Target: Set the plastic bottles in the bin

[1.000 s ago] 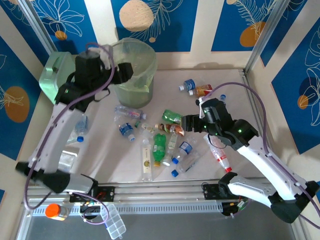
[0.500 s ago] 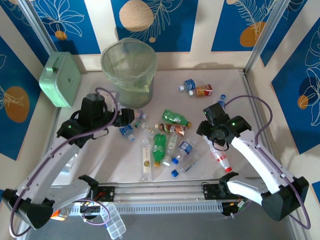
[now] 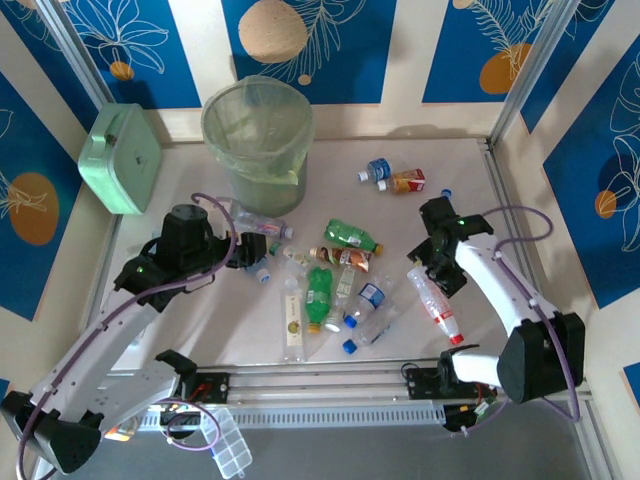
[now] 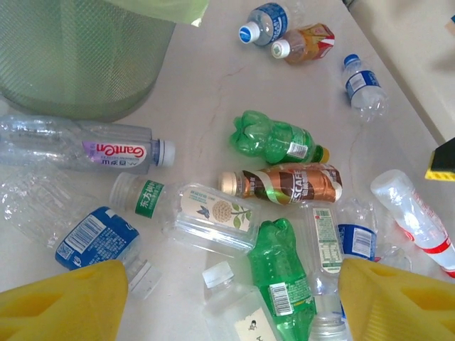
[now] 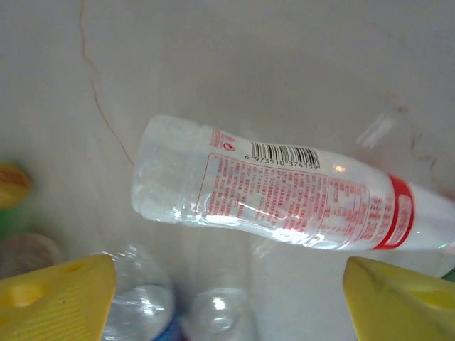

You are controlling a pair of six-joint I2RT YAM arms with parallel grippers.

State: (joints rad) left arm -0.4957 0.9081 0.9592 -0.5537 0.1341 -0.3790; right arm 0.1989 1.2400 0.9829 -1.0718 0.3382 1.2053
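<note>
Dozen-odd small clear and green plastic bottles (image 3: 318, 291) lying loose on pale tabletop (image 3: 225, 325).
Behind them stands tall round grey-green lined bin (image 3: 265, 182); left jaws and right jaws both spread wide, empty, above bottles.

Top view high overhead, wrist views close, sharing red-label bottle (image 5: 284, 192)

A mint-green rectangular box (image 3: 120, 158) sits at the far left of the pale, faintly veined table (image 3: 455, 170). Beyond the table stand blue wall panels (image 3: 350, 75) with white flower drawings and orange and cream discs. Near left, a small clear compartment case (image 3: 232, 455) lies just beyond the metal rail (image 3: 330, 382).
</note>
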